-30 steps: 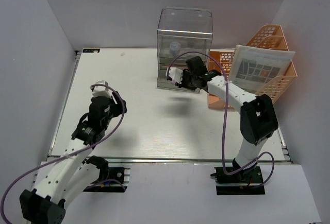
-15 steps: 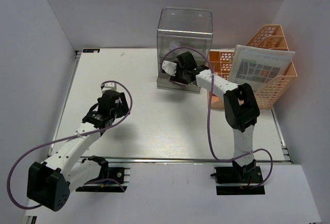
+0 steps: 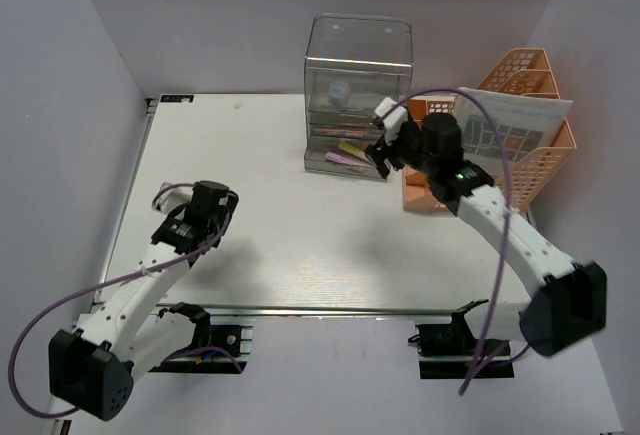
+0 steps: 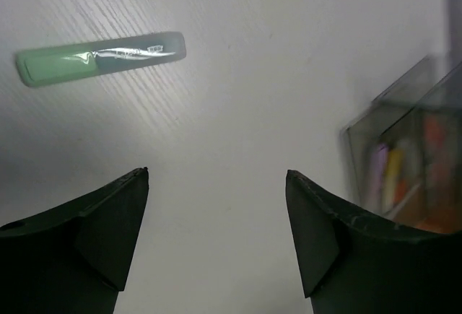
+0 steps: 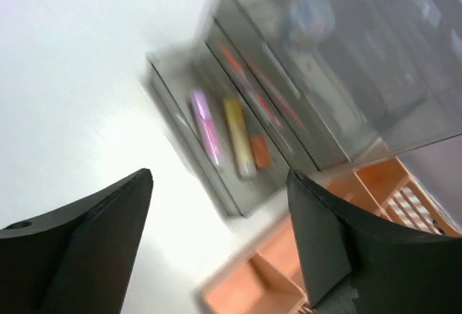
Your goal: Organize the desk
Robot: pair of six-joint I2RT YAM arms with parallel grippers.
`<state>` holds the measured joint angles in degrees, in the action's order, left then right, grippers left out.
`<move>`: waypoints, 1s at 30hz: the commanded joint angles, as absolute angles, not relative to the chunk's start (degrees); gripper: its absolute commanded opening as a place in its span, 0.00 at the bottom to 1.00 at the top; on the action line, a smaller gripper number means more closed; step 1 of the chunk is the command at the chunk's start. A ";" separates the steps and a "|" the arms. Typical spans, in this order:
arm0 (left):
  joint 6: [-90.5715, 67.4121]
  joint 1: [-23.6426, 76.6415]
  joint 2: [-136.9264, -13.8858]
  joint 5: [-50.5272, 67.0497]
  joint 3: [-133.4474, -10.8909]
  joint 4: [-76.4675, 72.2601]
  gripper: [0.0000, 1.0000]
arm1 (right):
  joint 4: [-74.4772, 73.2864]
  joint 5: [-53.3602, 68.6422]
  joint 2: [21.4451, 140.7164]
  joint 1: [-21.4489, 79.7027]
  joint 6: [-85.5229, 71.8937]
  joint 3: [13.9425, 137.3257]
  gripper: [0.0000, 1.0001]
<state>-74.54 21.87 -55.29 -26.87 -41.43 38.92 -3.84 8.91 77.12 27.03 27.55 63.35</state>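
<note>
The white desk [image 3: 300, 245] carries a clear drawer box [image 3: 358, 75] at the back. Its bottom drawer [image 3: 345, 158] stands pulled out, with a pink marker [image 5: 204, 125], a yellow marker [image 5: 238, 135] and a short orange one [image 5: 261, 151] in it. My right gripper [image 3: 383, 158] [image 5: 220, 177] hovers just right of that drawer, open and empty. On the left, my left gripper [image 3: 212, 207] [image 4: 216, 177] points down at the desk, open and empty. A green highlighter [image 4: 101, 58] lies flat on the desk a little beyond its fingertips. The top view hides that highlighter.
An orange mesh tray rack [image 3: 525, 125] stands at the back right with a printed sheet [image 3: 500, 133] leaning in it. Its low front tray [image 5: 267, 285] sits right beside the drawer box [image 4: 404, 155]. A metal rail [image 3: 320, 310] runs along the desk's front edge.
My right gripper has pulled back rightward from the drawer and opened wide, and its elbow has swung right. The left gripper has dropped lower and opened a little more.
</note>
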 commanded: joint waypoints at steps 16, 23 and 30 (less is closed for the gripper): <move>-124.71 16.53 -69.25 -36.48 -48.14 54.14 0.81 | 2.46 29.97 54.76 20.75 14.15 45.27 0.13; -129.09 13.63 -76.19 -27.26 -52.29 55.55 0.83 | 4.31 30.67 53.61 19.34 13.97 42.01 0.12; -130.69 11.07 -81.73 -19.95 -56.07 61.06 0.87 | 5.01 31.38 52.65 17.84 13.89 40.69 0.12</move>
